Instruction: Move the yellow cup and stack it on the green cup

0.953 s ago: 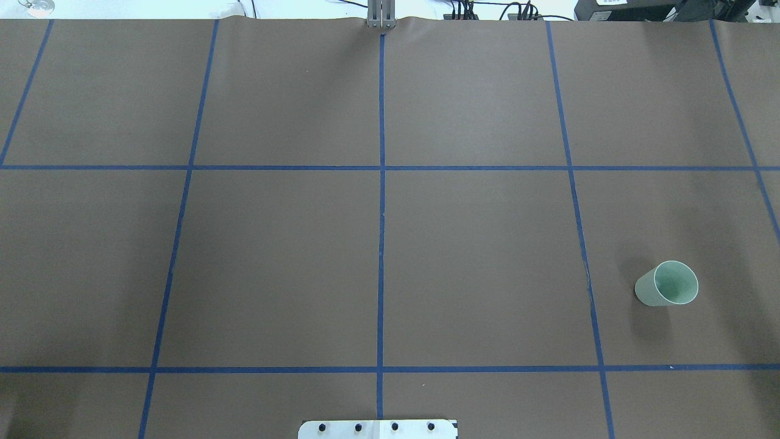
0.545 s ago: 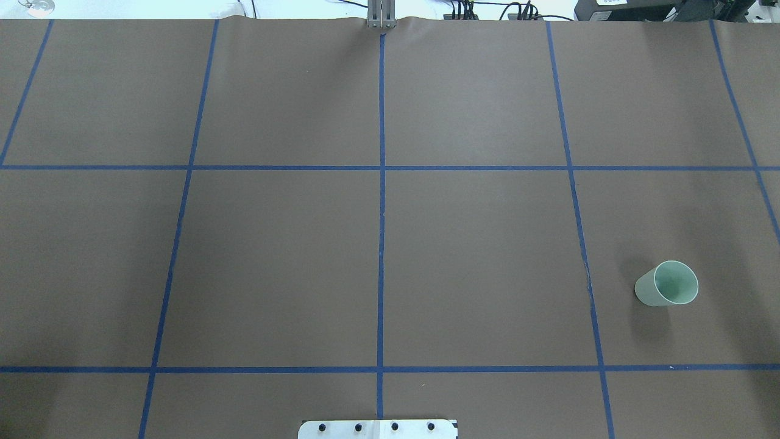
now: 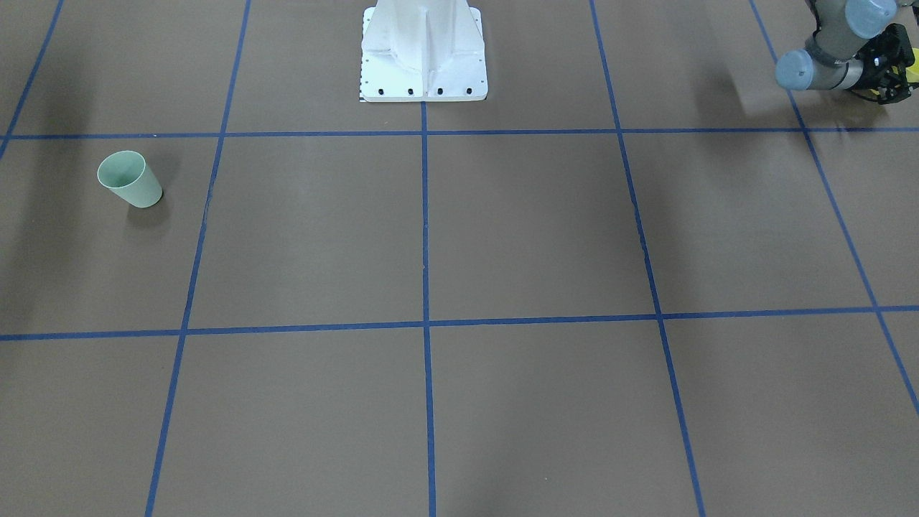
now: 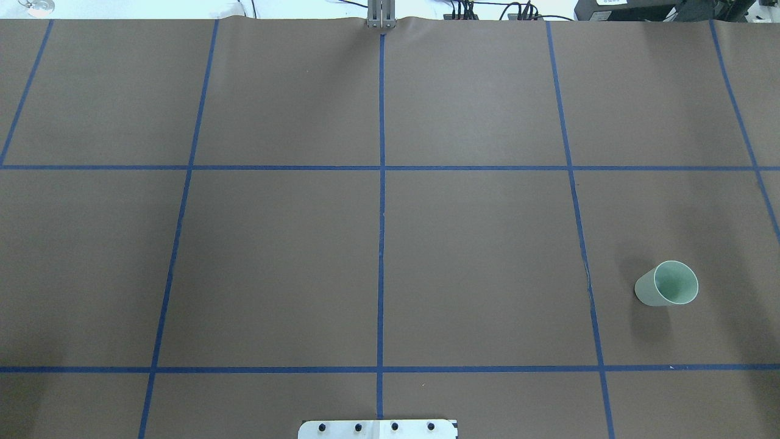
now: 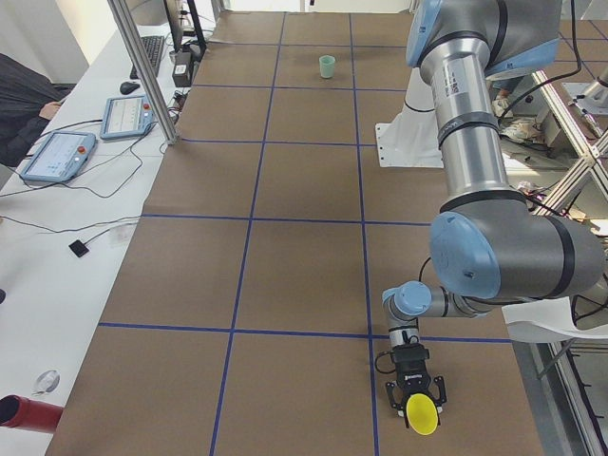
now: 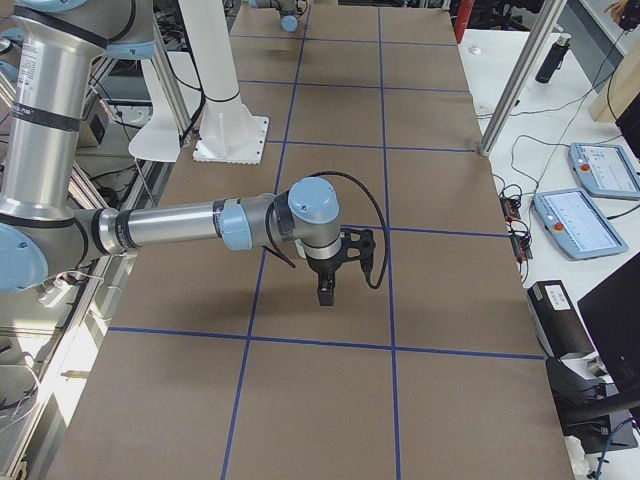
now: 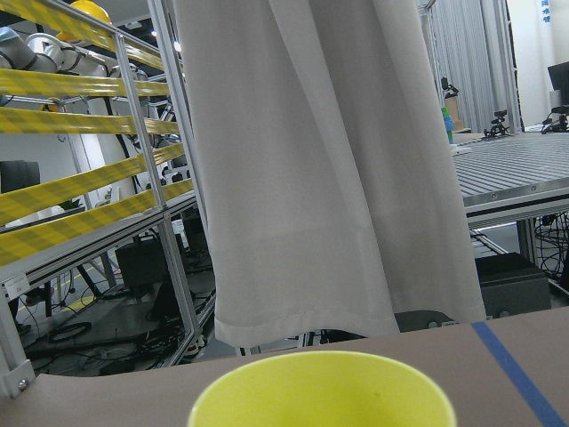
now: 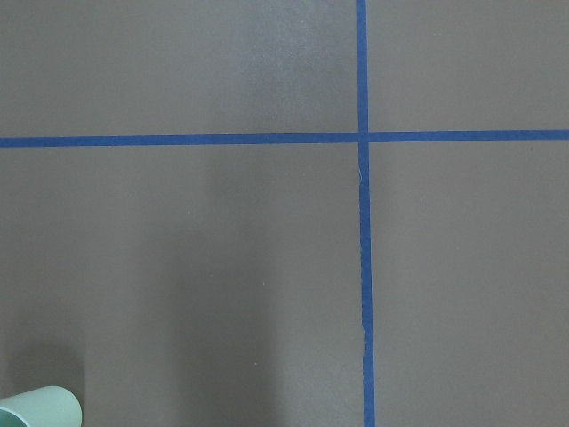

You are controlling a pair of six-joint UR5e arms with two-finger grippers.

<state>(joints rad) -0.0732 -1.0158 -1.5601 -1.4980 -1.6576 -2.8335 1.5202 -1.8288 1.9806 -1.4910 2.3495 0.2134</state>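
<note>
The yellow cup point(image 5: 422, 414) sits at the table's left end, between the fingers of my left gripper point(image 5: 415, 397). The gripper is low over the table, and its fingers press on both sides of the cup. The cup's rim fills the bottom of the left wrist view point(image 7: 324, 391). The gripper point(image 3: 889, 68) and a sliver of yellow point(image 3: 912, 72) show at the front view's right edge. The green cup point(image 4: 667, 284) stands upright on the table's right side point(image 3: 129, 179), and shows far off in the left side view point(image 5: 327, 66). My right gripper point(image 6: 327, 290) hangs above the table, pointing down. It is open.
Brown table cover with a blue tape grid point(image 4: 381, 244). The robot's white base point(image 3: 423, 50) stands at the table's near middle edge. The green cup's rim shows at the bottom left of the right wrist view point(image 8: 40, 409). Tablets and cables lie on the side desk point(image 5: 57, 157).
</note>
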